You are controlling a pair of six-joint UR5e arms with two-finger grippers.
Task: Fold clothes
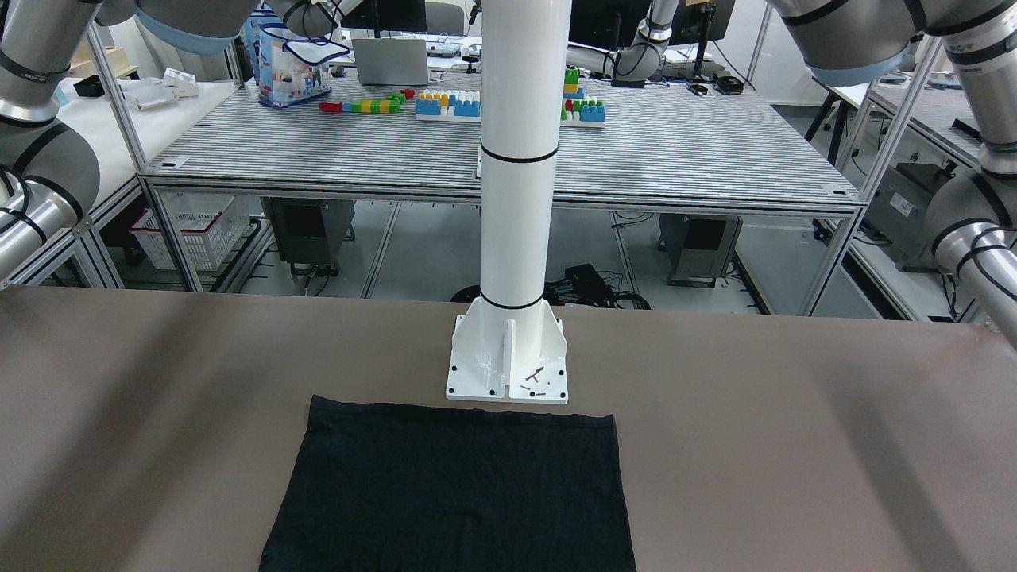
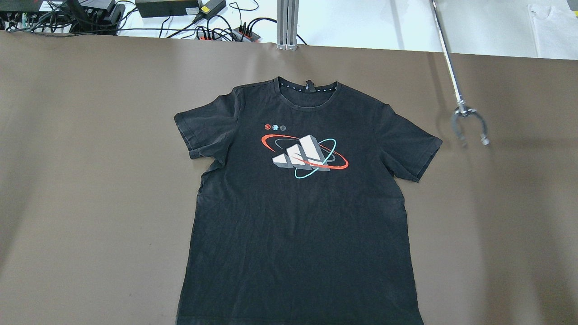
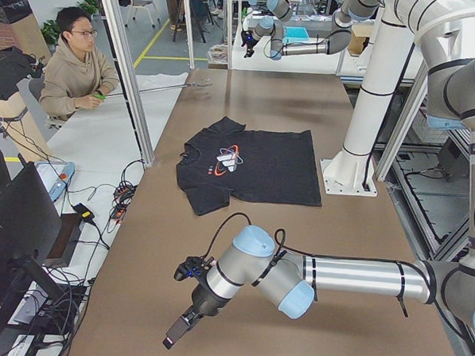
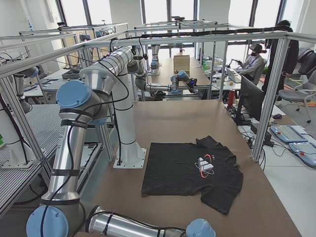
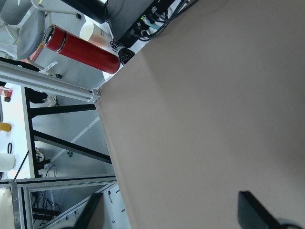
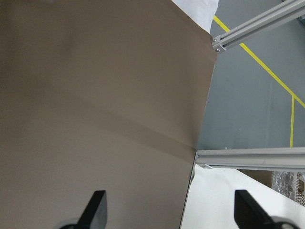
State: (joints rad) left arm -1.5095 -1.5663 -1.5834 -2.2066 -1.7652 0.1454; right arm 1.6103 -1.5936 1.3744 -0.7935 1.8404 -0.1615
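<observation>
Lying flat and print up in the middle of the overhead view, the black T-shirt (image 2: 298,216) sits smoothed on the brown desk (image 2: 90,180), probably ready for a first fold, while the left tool (image 5: 174,214) and the right tool (image 6: 171,210) hang over the desk away from it, both with fingers spread.

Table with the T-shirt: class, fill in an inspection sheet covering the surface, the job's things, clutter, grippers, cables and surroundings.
Surface: brown table, smooth cover.
Job's things: black T-shirt spread flat, print up, collar away from the robot, not yet folded.
Clutter: metal claw tool near the sleeve on the robot's right, not touching it; loose screws on the white pole's base plate.
Grippers: left gripper and right gripper both open, empty, over bare table.
Cables: cables beyond the far table edge.
Surroundings: seated person, red bottle, toy bricks on another table.
</observation>
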